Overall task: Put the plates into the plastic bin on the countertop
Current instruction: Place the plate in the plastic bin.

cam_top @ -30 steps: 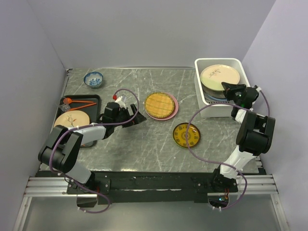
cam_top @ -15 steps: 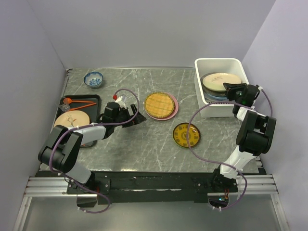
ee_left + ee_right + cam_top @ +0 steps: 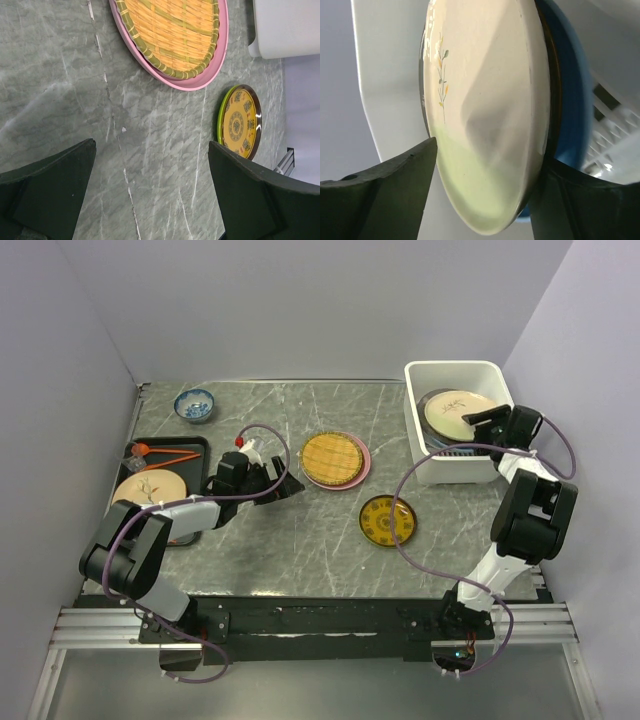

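The white plastic bin [image 3: 455,472] stands at the back right of the grey countertop [image 3: 300,540]. Inside it a cream plate with a leaf sprig [image 3: 450,410] [image 3: 485,115] lies on a dark grey plate, with a blue plate [image 3: 570,100] beneath. My right gripper [image 3: 478,420] [image 3: 485,200] is open astride the cream plate's near rim, one finger clear of its face. On the counter lie a pink plate [image 3: 362,468] [image 3: 200,82] under a woven mat [image 3: 332,458] and a small yellow-patterned plate [image 3: 388,520] [image 3: 240,122]. My left gripper [image 3: 283,483] [image 3: 152,190] hangs open over bare counter, left of the pink plate.
A flat black tray [image 3: 195,445] at the left holds another cream sprig plate [image 3: 150,488] and orange-red utensils [image 3: 170,455]. A small blue-and-white bowl [image 3: 195,404] sits at the back left. Walls close in on both sides and behind.
The cream plate, tilted up in the right gripper a second ago, has come down flat on the stack in the bin, and the right jaws have spread apart. The left arm has not moved.
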